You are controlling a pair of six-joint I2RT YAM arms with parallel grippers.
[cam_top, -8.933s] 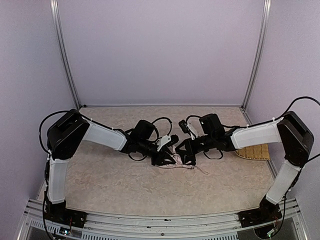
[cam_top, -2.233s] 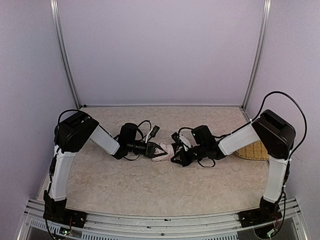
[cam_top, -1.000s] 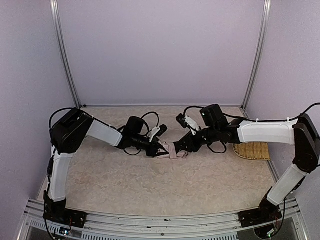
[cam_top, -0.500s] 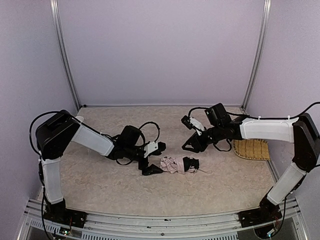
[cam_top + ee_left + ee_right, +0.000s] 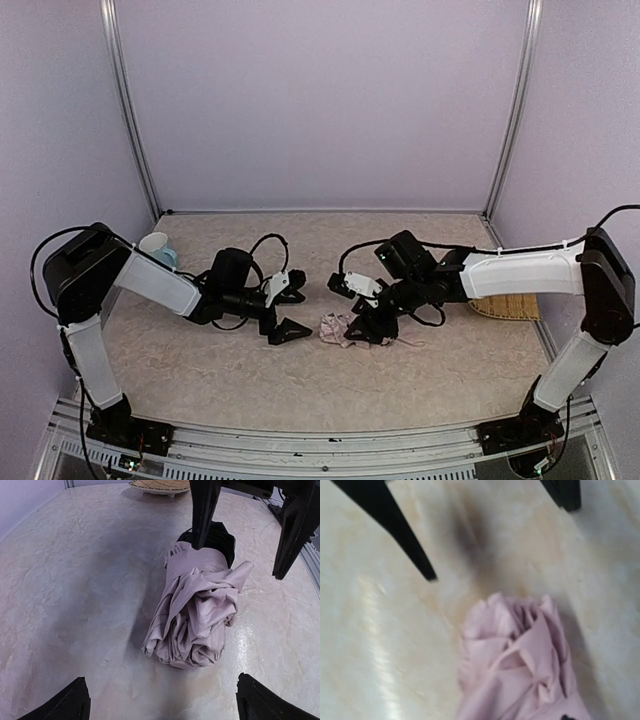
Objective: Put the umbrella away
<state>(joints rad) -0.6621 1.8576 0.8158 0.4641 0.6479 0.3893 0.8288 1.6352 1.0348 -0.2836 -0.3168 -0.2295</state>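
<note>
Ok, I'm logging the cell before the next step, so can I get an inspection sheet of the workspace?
Surface: beige marbled table, no spills seen.
Job's things: umbrella folded, lying loose on the table.
Clutter: woven basket at the right edge; pale cup behind the left arm.
Grippers: left pincer open, short of the umbrella; right pincer open above the umbrella, not gripping.
Cables: black loops at both wrists.
Surroundings: lilac walls, metal frame posts.
</note>
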